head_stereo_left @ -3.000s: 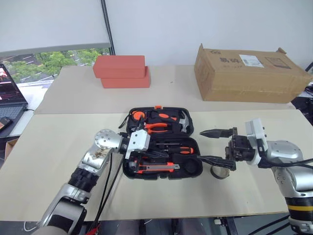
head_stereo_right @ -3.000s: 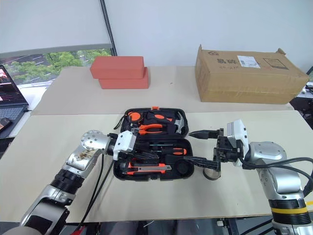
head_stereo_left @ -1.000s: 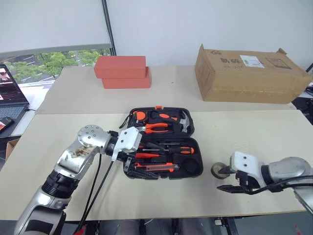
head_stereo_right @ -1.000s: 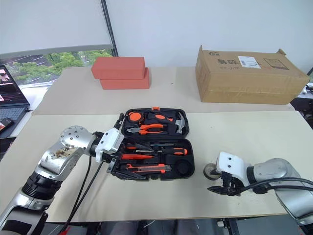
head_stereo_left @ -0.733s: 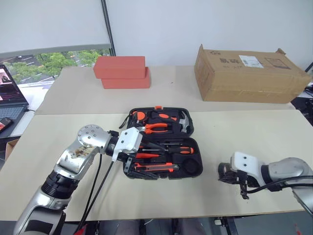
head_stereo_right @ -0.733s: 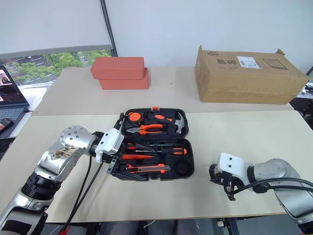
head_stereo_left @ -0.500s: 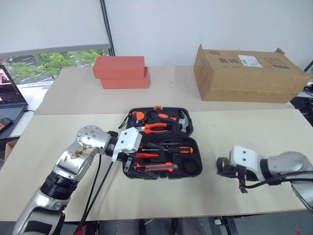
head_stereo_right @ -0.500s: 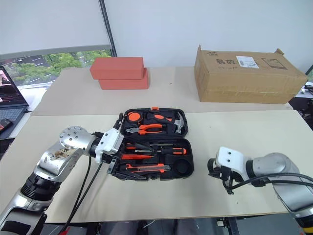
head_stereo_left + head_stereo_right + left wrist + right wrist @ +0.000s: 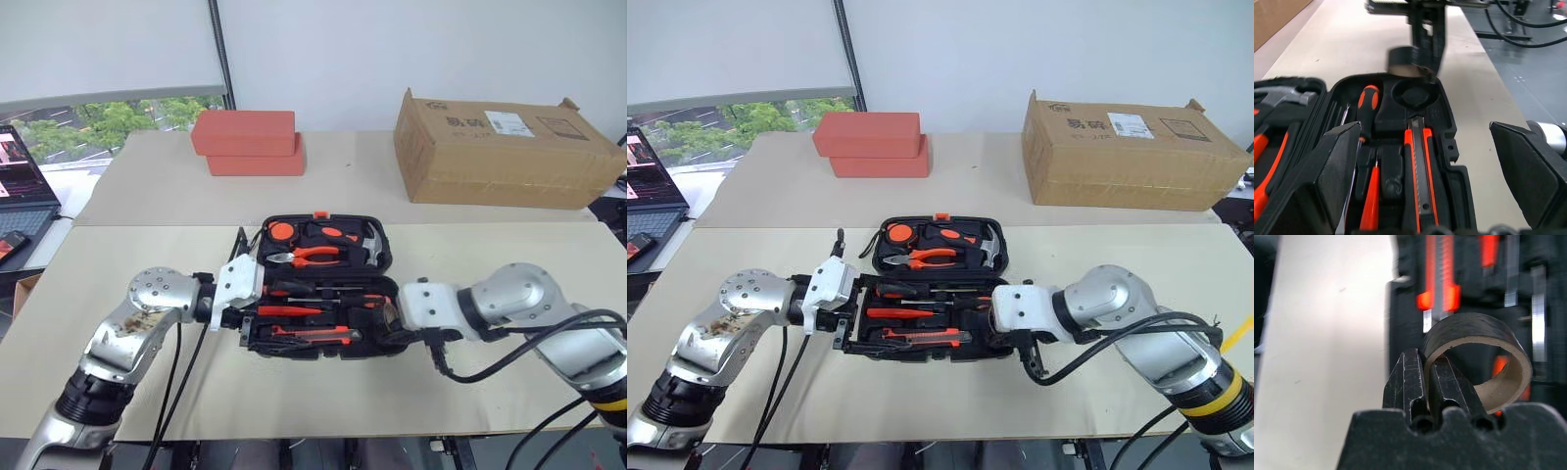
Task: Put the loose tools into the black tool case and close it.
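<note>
Two black fingers of the right gripper (image 9: 1426, 377) pinch the wall of a small dark tape roll (image 9: 1476, 360) in the right wrist view, one finger inside the ring, one outside. In the left wrist view, the left gripper (image 9: 1427, 169) stands wide open and empty over the open black moulded plastic tool case (image 9: 1447, 147); the roll hangs above its round recess (image 9: 1414, 95). Head views show both grippers at the case's opposite ends.

Beige table (image 9: 490, 245), white wall (image 9: 392, 49) behind, window (image 9: 108, 117) far left with trees, laptop (image 9: 22, 171) at left edge.
</note>
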Controlling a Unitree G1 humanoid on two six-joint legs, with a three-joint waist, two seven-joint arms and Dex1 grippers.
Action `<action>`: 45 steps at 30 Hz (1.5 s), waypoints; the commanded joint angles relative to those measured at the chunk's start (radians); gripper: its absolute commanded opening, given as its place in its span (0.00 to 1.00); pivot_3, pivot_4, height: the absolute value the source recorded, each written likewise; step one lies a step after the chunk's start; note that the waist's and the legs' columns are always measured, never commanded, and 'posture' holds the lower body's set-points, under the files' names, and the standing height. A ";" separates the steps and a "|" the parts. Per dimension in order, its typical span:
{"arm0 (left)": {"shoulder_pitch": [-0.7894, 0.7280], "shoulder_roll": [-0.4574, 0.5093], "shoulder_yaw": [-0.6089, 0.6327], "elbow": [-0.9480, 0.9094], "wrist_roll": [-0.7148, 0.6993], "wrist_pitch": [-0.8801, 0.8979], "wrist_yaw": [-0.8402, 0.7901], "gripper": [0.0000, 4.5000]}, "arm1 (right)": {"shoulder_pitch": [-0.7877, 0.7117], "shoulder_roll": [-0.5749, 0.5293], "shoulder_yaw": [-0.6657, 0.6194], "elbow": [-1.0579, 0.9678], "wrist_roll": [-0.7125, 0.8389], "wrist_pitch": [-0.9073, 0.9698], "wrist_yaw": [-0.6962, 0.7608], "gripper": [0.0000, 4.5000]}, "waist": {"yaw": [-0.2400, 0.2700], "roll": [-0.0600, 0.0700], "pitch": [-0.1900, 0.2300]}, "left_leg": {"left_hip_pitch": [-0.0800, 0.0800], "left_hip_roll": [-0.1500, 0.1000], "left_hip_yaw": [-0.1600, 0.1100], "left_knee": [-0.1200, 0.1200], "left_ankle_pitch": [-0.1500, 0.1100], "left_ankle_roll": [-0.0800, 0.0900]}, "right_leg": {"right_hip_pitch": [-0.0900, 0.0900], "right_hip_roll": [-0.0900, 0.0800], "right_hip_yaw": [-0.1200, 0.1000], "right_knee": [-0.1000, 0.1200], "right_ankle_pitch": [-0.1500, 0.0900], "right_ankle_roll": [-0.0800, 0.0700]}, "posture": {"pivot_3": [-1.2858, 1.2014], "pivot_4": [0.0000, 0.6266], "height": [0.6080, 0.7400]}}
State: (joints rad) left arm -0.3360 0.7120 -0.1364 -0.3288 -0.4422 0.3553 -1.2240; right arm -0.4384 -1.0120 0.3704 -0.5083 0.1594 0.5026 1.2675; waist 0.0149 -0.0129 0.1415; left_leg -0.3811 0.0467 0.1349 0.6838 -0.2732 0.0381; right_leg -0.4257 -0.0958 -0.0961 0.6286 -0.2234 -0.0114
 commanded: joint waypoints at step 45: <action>-0.306 -0.130 0.265 0.719 -0.060 0.353 0.306 1.00 | -0.464 0.562 -0.499 1.121 0.279 0.429 -0.447 0.58 | -0.032 -0.001 0.000 | -0.001 0.000 0.002 -0.003 0.005 -0.009 | -0.002 0.001 -0.001 0.003 0.003 -0.005 | 0.52 0.24 0.78</action>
State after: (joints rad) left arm -0.6164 0.5813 0.1006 0.3890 -0.4945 0.7033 -0.9229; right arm -0.8617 -0.4538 -0.0828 0.6053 0.4104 0.9574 0.8200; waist -0.0168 -0.0134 0.1413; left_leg -0.3815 0.0472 0.1369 0.6811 -0.2677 0.0290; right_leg -0.4278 -0.0942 -0.0973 0.6313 -0.2200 -0.0166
